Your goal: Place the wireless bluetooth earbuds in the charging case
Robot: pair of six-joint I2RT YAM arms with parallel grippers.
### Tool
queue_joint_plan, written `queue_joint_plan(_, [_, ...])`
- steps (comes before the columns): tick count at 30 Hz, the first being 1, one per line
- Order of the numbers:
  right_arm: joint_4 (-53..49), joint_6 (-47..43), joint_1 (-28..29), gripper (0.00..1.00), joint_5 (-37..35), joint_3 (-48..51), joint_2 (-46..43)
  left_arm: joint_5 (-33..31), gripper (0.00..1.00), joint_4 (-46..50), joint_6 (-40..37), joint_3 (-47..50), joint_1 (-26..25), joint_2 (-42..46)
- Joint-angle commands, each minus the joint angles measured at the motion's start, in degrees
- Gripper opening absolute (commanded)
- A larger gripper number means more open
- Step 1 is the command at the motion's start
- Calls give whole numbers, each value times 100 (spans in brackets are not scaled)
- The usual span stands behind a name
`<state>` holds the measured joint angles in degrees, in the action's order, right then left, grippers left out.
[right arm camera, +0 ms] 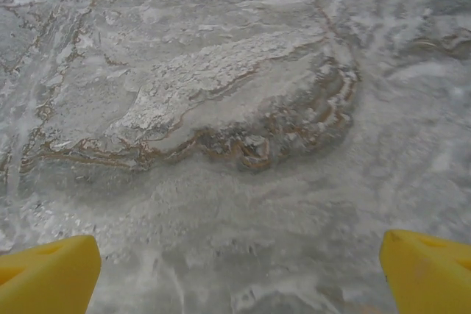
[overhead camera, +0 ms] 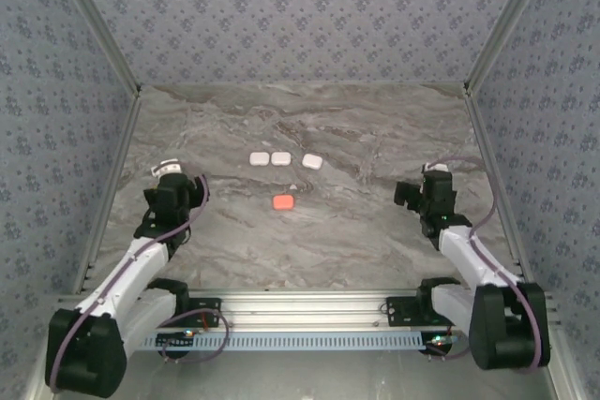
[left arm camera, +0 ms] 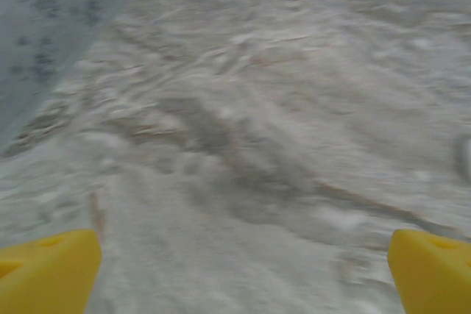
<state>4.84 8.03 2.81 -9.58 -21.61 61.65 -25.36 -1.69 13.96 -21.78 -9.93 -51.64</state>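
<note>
With the left gripper [left arm camera: 237, 273] and right gripper [right arm camera: 239, 273] both spread wide and empty, and the earbuds too small to make out, I would centre one arm squarely over the red case [overhead camera: 281, 202], at 6 o'clock from the white cases [overhead camera: 279, 158], before lowering slowly.

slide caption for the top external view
The left tool and right tool flank three white cases in a row and one coral-red case nearer the arms, on a marble table.

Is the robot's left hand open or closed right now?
Open. On the left hand, the two yellow fingertips sit at opposite edges of the wrist view, bare table between them.
</note>
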Motion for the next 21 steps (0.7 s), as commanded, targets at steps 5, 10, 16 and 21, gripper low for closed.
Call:
queue_joint_plan(5, [2965,-864,17,100,801,153,1180,321,99,-2089,-895,532,473,-782])
queue_joint_plan(10, [3588,-1563,100,100,831,154,1522,750,99,-3272,-1517,607,511,-1388])
queue_joint_plan(16, [4931,-1323,-243,100,1050,512,2268,1775,99,-4315,-1796,523,638,-2165])
queue_joint_plan(21, [4168,-936,-536,100,1078,-47,2582,2338,99,-5103,-1622,548,781,-2792])
